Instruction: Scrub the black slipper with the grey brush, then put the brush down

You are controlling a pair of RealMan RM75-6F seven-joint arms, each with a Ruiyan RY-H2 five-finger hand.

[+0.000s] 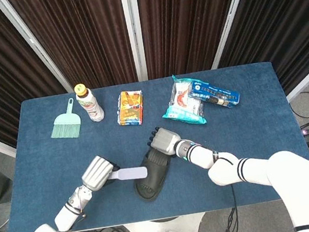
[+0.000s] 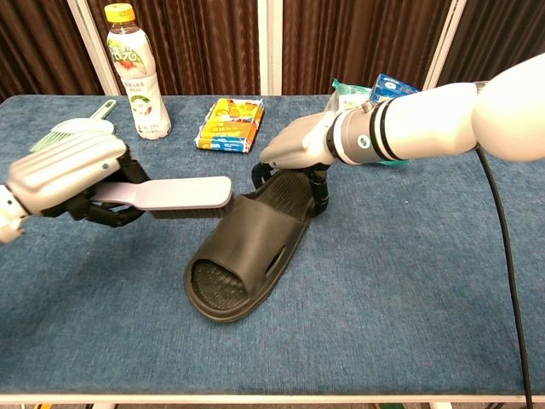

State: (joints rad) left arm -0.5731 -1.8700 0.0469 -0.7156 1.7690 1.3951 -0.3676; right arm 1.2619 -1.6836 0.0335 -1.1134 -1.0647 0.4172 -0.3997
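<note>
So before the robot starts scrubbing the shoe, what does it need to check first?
1. Grey brush held firmly in the left hand: ok.
2. Right hand steadying the heel end of the black slipper: ok.
3. Bristles facing down: ok.
4. Bristles touching the slipper: cannot tell; the brush tip is right at its strap.
5. Bottle and snack packet out of the brush's way: ok.

The black slipper lies sole-down and diagonal near the table's front edge, open toe toward the front, its heel end under the right hand, while the grey brush, held level by its handle, seemingly bristles down, reaches the strap's left edge.
</note>
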